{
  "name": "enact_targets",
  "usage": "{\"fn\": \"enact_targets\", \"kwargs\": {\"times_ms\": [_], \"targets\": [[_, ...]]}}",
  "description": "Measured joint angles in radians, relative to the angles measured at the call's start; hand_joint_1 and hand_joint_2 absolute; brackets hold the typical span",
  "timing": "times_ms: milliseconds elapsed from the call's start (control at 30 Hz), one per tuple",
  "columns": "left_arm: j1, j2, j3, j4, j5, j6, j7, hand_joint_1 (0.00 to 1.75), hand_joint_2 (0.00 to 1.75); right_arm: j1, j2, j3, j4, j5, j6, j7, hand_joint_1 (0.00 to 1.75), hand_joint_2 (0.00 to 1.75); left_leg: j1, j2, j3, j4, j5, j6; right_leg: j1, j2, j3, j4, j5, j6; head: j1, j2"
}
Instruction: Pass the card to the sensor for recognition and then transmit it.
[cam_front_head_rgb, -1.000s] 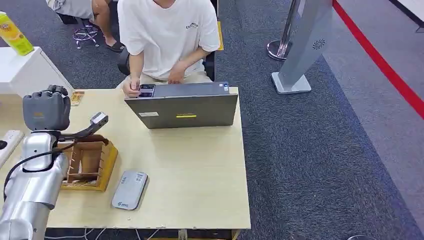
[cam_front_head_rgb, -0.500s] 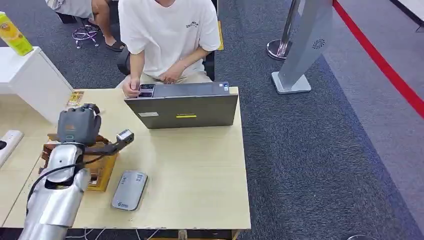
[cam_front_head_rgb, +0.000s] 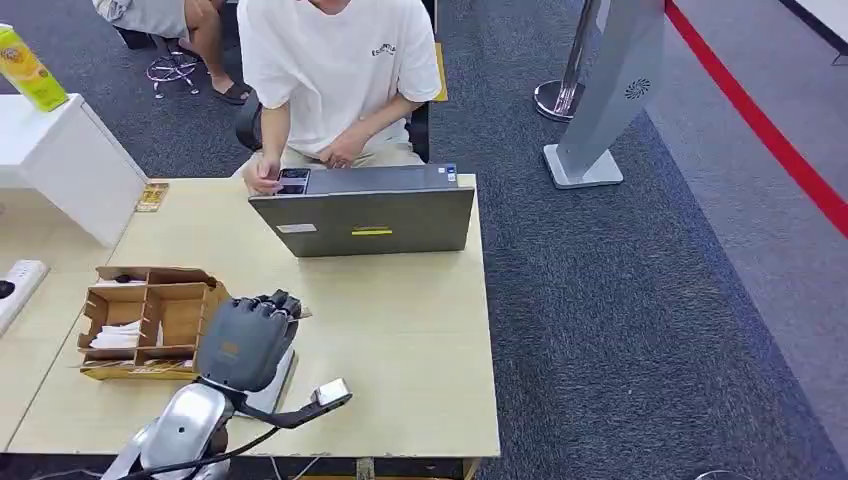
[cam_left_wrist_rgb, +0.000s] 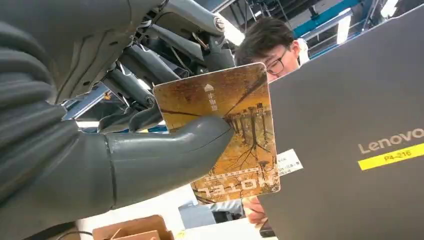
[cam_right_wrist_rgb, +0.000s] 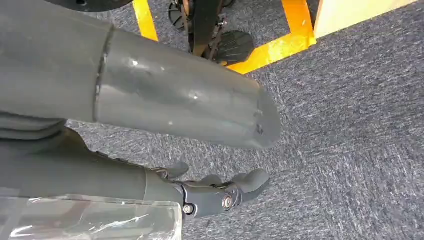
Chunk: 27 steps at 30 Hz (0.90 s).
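My left hand (cam_front_head_rgb: 245, 340) pinches the card (cam_left_wrist_rgb: 225, 132) between thumb and fingers; in my wrist view the card stands upright, a brown and gold picture of bare trees on its face. From my head view the hand hangs over the near edge of the worktop (cam_front_head_rgb: 400, 330), right above the grey card sensor (cam_front_head_rgb: 272, 385), which it mostly covers. Just left of the hand sits a cardboard organiser (cam_front_head_rgb: 150, 318) with white slips in one compartment.

My right hand (cam_right_wrist_rgb: 150, 115) hangs low over grey carpet (cam_right_wrist_rgb: 350, 125) crossed by yellow tape (cam_right_wrist_rgb: 280, 45), fingers apart and holding nothing.

The worktop is pale wood. At its far edge a grey laptop (cam_front_head_rgb: 365, 215) stands open with its lid towards me, and a person in a white shirt (cam_front_head_rgb: 335, 70) sits behind it. Dark carpet runs to the right, with a red line (cam_front_head_rgb: 760, 120) and a grey angled stand (cam_front_head_rgb: 610, 90).
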Motion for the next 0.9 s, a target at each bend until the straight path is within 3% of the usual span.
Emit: {"fn": "enact_targets", "kwargs": {"times_ms": [433,667,900], "targets": [[0.084,0.060,0.001,-0.013,-0.001,-0.128,0.048,1.75,1.75,0.000,-0.001,-0.016,0.000,-0.003,-0.010,0.014,0.00,0.00,0.001,0.000,0.000,0.000,0.000,-0.001,0.000,0.000,0.000,0.000,0.000,0.000,0.000,0.000],[0.123,0.096,0.005,-0.013,0.007,-0.155,0.052,1.75,1.75,0.000,-0.003,-0.017,0.000,-0.003,-0.011,0.019,0.00,0.00,0.001,0.000,-0.001,0.000,0.000,-0.001,0.000,0.000,0.000,0.000,0.000,0.000,0.000,0.000],[0.149,0.136,0.024,-0.013,0.073,-0.216,0.066,1.75,1.75,0.000,-0.003,-0.017,0.000,0.005,-0.011,0.026,0.00,0.00,0.001,0.000,0.000,0.000,0.000,-0.001,0.001,0.000,0.000,0.000,0.000,0.000,0.000,0.000]]}}
